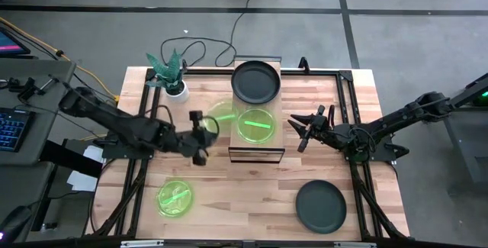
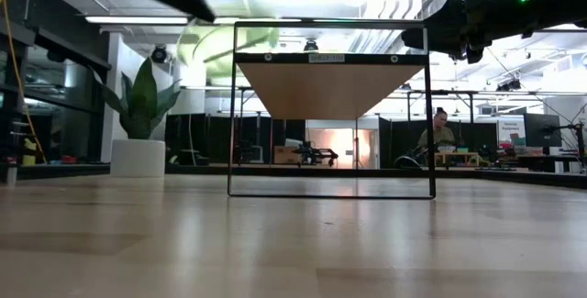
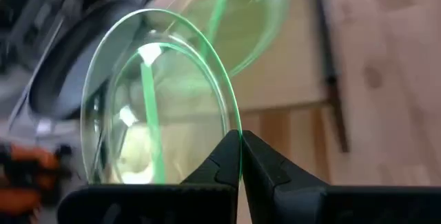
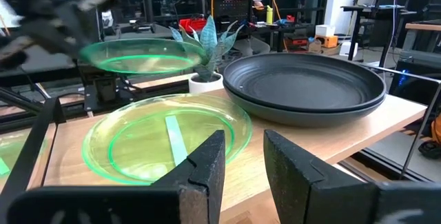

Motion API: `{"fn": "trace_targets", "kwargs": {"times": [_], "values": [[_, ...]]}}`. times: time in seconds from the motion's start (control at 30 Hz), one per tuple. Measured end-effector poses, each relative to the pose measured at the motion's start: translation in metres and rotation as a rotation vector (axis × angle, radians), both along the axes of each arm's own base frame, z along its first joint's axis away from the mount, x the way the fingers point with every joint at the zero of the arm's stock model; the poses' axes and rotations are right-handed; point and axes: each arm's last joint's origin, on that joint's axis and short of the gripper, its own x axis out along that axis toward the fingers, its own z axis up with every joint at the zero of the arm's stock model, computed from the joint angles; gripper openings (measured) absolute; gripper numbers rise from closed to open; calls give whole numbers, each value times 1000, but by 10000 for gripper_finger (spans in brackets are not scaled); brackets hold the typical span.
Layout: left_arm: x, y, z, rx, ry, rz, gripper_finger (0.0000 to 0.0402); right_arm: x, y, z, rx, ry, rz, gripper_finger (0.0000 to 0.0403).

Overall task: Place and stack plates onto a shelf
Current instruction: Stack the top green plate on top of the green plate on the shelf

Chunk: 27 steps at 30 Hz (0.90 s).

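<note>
The shelf [image 1: 276, 115] stands mid-table. On its far end lie two stacked dark grey plates [image 1: 256, 82], also in the right wrist view [image 4: 303, 86]. On its near end lies a green plate [image 1: 258, 124]. My left gripper [image 1: 207, 130] is shut on a second green plate [image 1: 222, 114], just left of the shelf and higher than its board. A third green plate [image 1: 175, 198] and a dark grey plate [image 1: 321, 206] lie on the table near the front. My right gripper [image 1: 300, 129] is open and empty, right of the shelf. My left gripper pinches the green plate's rim [image 3: 233, 129] between its two fingers, on the side of the plate nearest the arm. The fingers come at a downward slant from the table's left. The plate is lifted clear and stays roughly level [image 4: 141, 55], beside the shelf's left edge.
A white pot with a green plant [image 1: 171, 76] stands at the far left of the table, close behind the held plate. The shelf's thin black frame [image 2: 231, 105] runs down to the tabletop. A cable lies behind the table's far edge.
</note>
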Motion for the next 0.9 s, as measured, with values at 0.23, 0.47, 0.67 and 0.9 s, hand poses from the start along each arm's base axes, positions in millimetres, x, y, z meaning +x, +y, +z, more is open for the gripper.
{"fn": "trace_targets", "kwargs": {"times": [0.23,0.47,0.67,0.9], "values": [[36,-42,4,140,92,-201,0,0,0,0,0,-1,0,89],[73,-57,3,309,178,-322,0,0,0,0,0,0,0,89],[90,-46,7,329,204,-351,0,0,0,-1,1,6,0,89],[99,-22,6,229,214,-380,0,0,0,-1,4,9,0,89]]}}
